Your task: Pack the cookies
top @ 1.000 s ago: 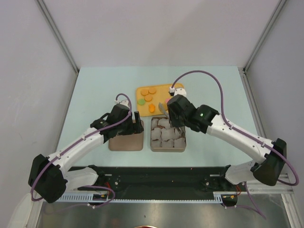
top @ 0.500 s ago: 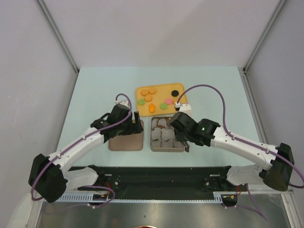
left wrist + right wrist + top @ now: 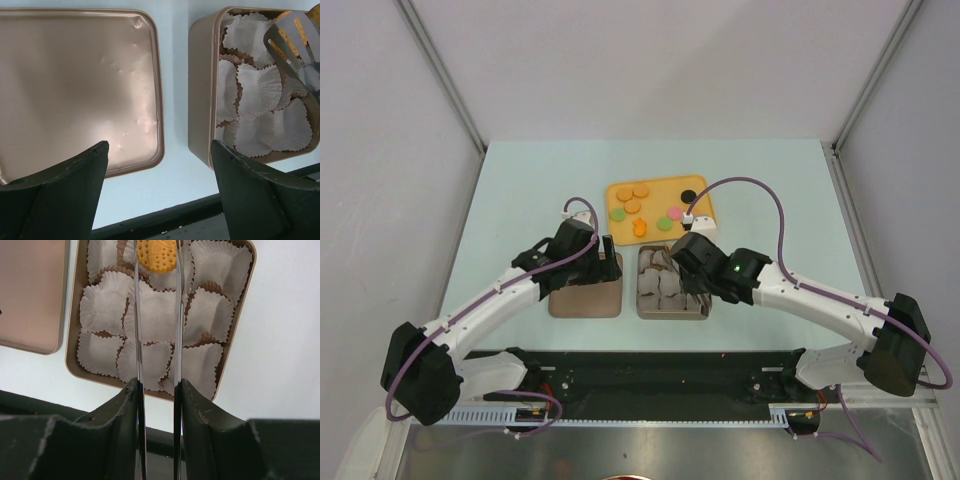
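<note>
My right gripper (image 3: 156,385) is shut on metal tongs (image 3: 137,315), which pinch a round orange cookie (image 3: 156,256) over the far middle of the tin (image 3: 235,340) of white paper cups (image 3: 155,310). The left wrist view shows the tongs (image 3: 295,55) and that cookie (image 3: 287,27) too. The other cookies lie on a yellow tray (image 3: 705,207): orange discs (image 3: 632,195), a black one (image 3: 688,195), a pink one (image 3: 674,212), two green ones (image 3: 663,223) and an orange flower (image 3: 640,227). My left gripper (image 3: 159,145) is open and empty between the lid and the tin.
The tin's bronze lid (image 3: 75,85) lies flat to the left of the tin (image 3: 670,310), in the top view (image 3: 585,298) under my left wrist. A black rail (image 3: 650,375) runs along the table's near edge.
My right arm has moved a little lower over the tin, with an orange cookie in the tongs. The left arm has not moved.
</note>
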{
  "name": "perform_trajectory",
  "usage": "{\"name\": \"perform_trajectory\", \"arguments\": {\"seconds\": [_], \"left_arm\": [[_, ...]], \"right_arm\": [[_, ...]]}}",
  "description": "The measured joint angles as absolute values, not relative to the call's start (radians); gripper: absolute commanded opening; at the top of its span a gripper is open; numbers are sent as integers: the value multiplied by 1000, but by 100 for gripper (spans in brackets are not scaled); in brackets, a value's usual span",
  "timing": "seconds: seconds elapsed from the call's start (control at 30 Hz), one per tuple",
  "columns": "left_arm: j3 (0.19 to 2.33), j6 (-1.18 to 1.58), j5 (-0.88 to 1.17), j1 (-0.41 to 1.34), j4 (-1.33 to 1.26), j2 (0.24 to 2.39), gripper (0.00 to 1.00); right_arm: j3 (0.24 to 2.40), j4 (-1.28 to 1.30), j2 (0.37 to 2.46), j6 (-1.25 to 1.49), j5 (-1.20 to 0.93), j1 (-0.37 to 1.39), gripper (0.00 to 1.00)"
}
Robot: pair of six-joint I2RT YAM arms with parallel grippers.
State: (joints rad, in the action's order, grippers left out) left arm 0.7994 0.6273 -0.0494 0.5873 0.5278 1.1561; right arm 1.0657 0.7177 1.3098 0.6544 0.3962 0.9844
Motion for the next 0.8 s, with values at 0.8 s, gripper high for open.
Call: {"name": "perform_trajectory", "arguments": {"seconds": [0.8], "left_arm": [[799,627,-49,587,528,1159,88]], "right_arm": [[1062,697,1312,656,398,986,42]]}}
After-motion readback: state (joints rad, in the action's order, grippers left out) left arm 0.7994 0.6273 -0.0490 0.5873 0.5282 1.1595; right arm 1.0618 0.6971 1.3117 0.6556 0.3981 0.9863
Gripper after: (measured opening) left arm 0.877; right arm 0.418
